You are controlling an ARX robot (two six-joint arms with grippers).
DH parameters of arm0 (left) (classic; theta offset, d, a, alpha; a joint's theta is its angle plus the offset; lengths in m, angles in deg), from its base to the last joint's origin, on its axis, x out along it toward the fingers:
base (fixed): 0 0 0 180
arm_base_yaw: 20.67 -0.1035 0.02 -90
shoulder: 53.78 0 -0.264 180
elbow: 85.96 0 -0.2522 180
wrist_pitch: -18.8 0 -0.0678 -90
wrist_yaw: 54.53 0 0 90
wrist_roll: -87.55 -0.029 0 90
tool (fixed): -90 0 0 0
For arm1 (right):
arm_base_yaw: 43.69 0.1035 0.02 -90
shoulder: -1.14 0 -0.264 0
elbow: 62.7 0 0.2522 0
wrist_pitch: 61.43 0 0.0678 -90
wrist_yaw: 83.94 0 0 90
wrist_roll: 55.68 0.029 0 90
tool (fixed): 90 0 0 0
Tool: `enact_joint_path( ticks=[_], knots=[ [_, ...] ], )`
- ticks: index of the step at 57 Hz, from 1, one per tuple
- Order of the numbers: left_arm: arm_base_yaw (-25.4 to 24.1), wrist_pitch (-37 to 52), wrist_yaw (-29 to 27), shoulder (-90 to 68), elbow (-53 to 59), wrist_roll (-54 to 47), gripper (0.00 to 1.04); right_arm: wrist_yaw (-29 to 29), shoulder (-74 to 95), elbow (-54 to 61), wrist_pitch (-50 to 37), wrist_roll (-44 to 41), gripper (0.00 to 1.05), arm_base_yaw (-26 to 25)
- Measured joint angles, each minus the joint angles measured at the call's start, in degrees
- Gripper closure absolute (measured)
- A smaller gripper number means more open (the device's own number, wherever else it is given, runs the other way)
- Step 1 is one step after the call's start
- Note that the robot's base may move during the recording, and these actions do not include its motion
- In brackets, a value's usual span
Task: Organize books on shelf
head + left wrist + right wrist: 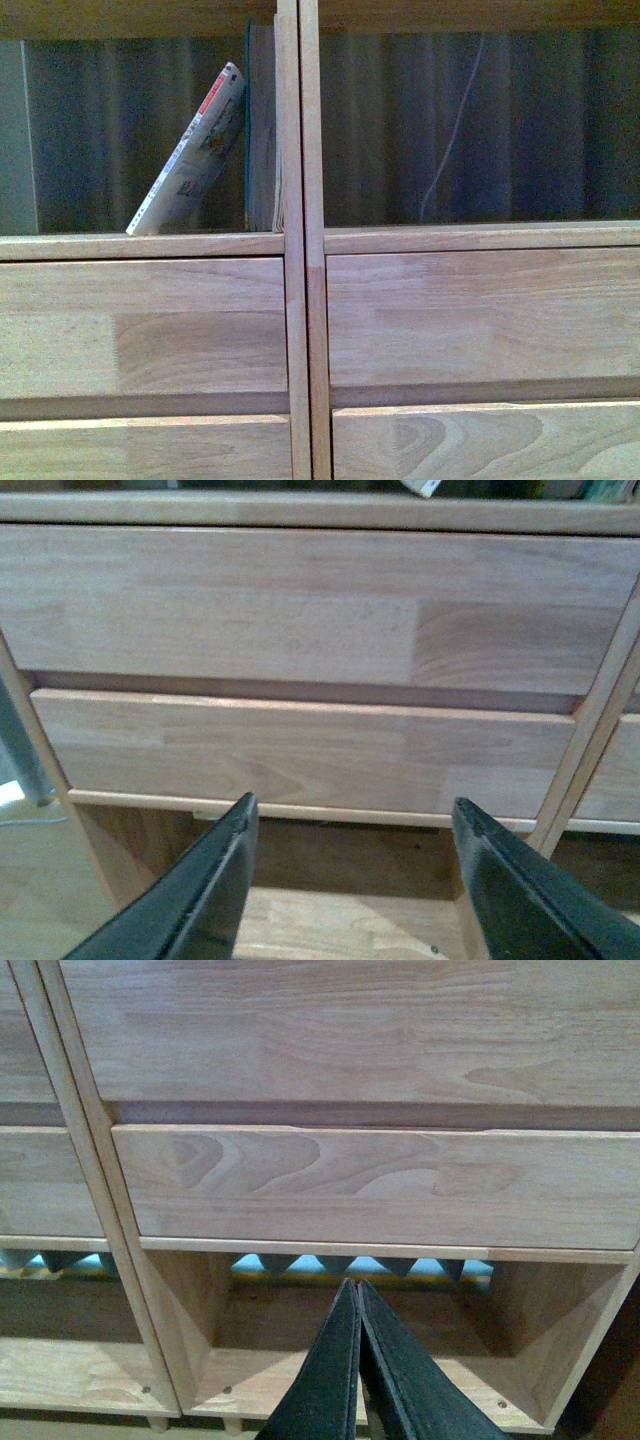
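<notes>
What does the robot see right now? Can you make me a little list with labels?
place: a light-wood shelf with open compartments above drawer fronts
leaning book: pale cover with red on its spine, tilted, in the left compartment
upright book: dark green edge, standing against the middle post
right compartment: no books in view
left gripper: fingers wide apart, holding nothing, facing the drawers
right gripper: fingers pressed together, nothing between them, facing a lower compartment

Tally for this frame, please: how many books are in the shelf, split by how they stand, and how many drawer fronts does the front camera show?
Leaning books: 1, the pale-covered book
Upright books: 1, the dark-edged book
Drawer fronts in front view: 4
Total: 6
</notes>
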Motion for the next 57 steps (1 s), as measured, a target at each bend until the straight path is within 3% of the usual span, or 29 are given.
enact_joint_path(
  ticks=[17,30,37,57],
  knots=[
    [0.2,0.3,0.0,4.7,5.2,0.0,1.02,0.0,0.0,0.0,0.0,0.0,1.02,0.0],
    [0.2,0.2,0.0,7.6,7.5,0.1,1.02,0.0,0.0,0.0,0.0,0.0,1.02,0.0],
    [0.2,-6.6,0.0,14.6,8.5,0.0,1.02,0.1,0.0,0.0,0.0,0.0,1.02,0.0],
    [0.2,-6.6,0.0,18.5,11.2,0.0,1.02,0.0,0.0,0.0,0.0,0.0,1.02,0.0]
  ],
)
